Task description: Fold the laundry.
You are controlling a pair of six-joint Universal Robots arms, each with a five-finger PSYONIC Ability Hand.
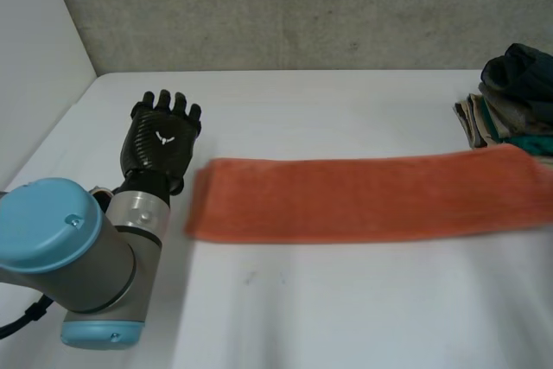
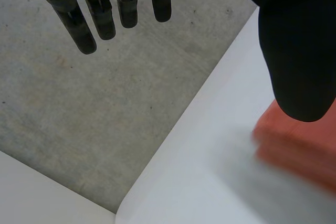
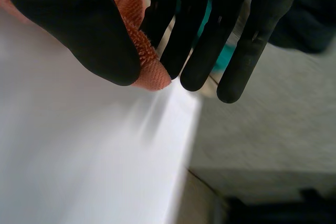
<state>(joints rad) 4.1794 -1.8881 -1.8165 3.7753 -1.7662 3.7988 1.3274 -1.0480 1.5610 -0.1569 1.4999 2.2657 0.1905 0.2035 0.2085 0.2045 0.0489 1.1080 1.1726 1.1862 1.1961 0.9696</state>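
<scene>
My left robot hand [image 1: 164, 140] hovers open, fingers straight, just beside the left end of the orange towel [image 1: 363, 198]. The towel runs lengthwise across the counter [image 1: 346, 300]. My right robot hand [image 3: 73, 19] pinches its right corner, near the clothes pile [image 1: 517, 92].

Orange towel [image 1: 363, 198] of nubbly terry cloth – table [image 1: 346, 300] smooth, matt white; wall [image 1: 302, 6] rough grey concrete.
</scene>
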